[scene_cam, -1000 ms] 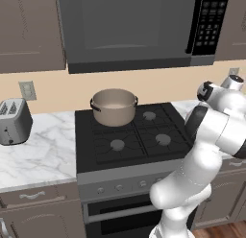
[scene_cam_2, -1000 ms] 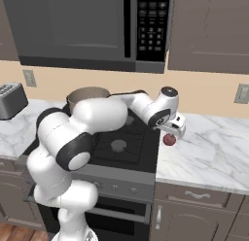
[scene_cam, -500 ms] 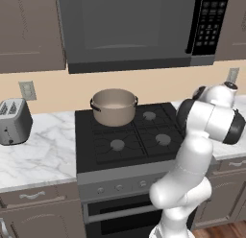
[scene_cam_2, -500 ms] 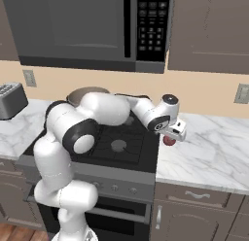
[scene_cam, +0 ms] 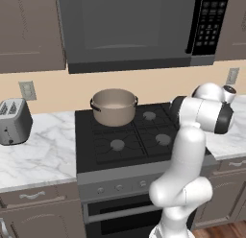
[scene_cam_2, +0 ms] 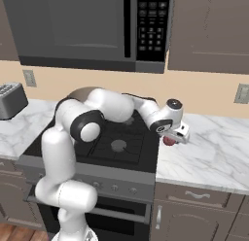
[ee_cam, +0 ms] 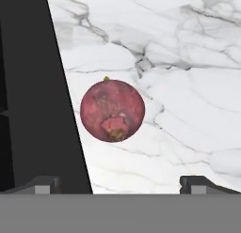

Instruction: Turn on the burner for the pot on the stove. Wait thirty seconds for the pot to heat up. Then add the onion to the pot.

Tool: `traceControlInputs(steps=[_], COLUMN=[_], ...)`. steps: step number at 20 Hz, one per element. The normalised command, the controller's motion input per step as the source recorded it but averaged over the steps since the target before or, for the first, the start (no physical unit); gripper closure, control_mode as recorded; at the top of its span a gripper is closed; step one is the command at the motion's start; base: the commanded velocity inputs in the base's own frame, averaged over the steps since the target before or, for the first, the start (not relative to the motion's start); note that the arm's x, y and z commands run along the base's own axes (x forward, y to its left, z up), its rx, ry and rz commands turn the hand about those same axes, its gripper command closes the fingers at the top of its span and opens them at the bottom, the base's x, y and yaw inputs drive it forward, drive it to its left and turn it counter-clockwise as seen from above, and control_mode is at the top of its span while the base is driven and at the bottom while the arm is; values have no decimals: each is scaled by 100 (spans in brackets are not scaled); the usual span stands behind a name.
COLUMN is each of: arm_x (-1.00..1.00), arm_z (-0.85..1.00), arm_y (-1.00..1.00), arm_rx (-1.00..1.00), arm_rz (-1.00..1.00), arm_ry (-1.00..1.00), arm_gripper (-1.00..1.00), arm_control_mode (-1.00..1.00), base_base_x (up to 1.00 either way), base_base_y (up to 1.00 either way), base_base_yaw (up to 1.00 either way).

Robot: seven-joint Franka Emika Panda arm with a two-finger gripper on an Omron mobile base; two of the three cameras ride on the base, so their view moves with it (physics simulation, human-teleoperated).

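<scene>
The onion (ee_cam: 112,110) lies on the white marble counter (ee_cam: 188,86), just beside the right edge of the stove (scene_cam: 139,136). The pot (scene_cam: 114,106) sits on the stove's back left burner, well apart from the onion.

The gripper (ee_cam: 120,182) hangs above and a little to one side of the onion. Its two finger tips (ee_cam: 44,184) stand wide apart with nothing between them, one over the stove's black edge and one over the counter.

The onion looks small, round, firm and light. Its skin looks smooth, so it may roll or slip. I think the best hold is across its fat middle, with one finger on each side, squeezing gently.
</scene>
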Motion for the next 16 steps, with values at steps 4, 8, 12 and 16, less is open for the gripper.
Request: traceControlInputs(steps=[4,8,12,16], arm_x=[21,25,20,17], arm_z=[-14,-12,-12,-9], arm_y=[-12,-9,-7,0], arm_rx=[0,0,0,0], arm_rz=[0,0,0,0], arm_ry=[0,0,0,0], arm_gripper=[-100,-100,-100,-100], arm_control_mode=[-100,-100,-100,-100], base_base_x=[0,0,0,0], base_base_y=[0,0,0,0], base_base_yaw=[0,0,0,0])
